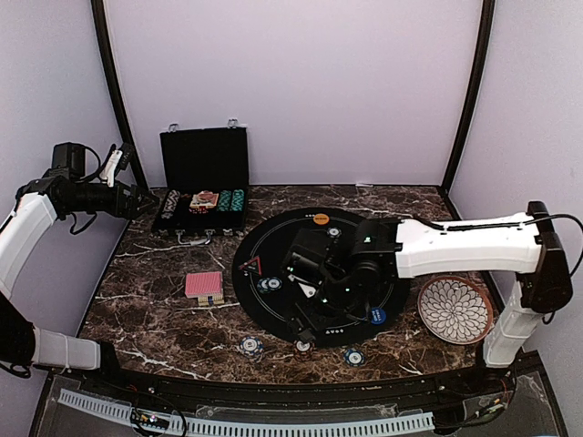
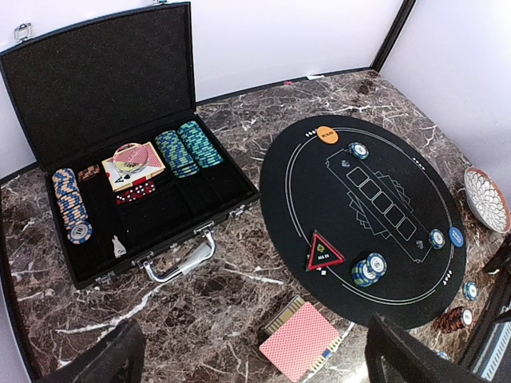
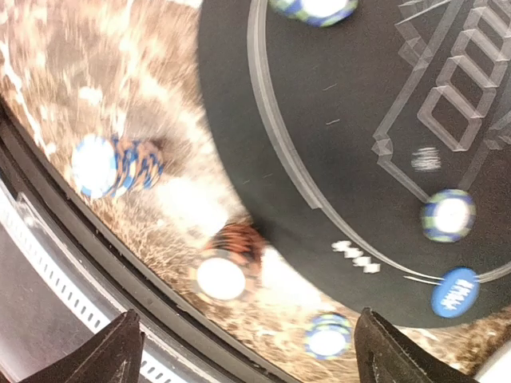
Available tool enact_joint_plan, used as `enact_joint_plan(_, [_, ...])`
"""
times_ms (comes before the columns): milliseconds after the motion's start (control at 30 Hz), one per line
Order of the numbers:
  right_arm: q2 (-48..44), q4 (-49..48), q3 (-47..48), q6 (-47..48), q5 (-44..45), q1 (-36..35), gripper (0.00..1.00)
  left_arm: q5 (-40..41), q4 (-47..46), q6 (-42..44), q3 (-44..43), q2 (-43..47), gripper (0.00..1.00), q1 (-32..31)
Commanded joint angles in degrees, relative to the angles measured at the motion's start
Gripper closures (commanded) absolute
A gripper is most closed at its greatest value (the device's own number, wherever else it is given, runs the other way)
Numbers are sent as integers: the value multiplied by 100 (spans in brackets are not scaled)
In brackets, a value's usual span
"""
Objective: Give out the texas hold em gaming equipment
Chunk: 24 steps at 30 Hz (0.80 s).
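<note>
Beside the round black mat (image 1: 273, 232), the red-backed card deck (image 1: 204, 284) is lying face down on the marble (image 1: 155, 309), its long axis running left-right. At the front edge, chip stacks (image 3: 221, 275) are being overhung by the right gripper (image 3: 251, 343), spread empty; the left gripper (image 2: 251, 363) is being held agape.

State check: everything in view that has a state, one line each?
Case, open, lid up.
Card deck, red back up, on table beside mat.
Plate, upright, empty.
Left tool, open, empty.
Right tool, open, empty, above mat's near edge.
</note>
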State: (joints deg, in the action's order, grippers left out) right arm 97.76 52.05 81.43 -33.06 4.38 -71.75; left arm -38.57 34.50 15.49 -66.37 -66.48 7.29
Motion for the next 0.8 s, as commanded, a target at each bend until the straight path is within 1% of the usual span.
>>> enact_joint_plan(0, [517,-120,256,104,-240,-207,5,-77,121,43,-74,68,1,36])
enact_joint_plan(167, [824,-162,436,259,-359,-256,6,-71,152,66,-81,106,1,36])
enact_joint_plan(400, [1187,-182,488,416,-416,-269,13,-85,153,57,-69,116,1,36])
enact_joint_plan(767, [1356,-198,438,525,-386,-270,22,-87,138,60,-61,104,1,30])
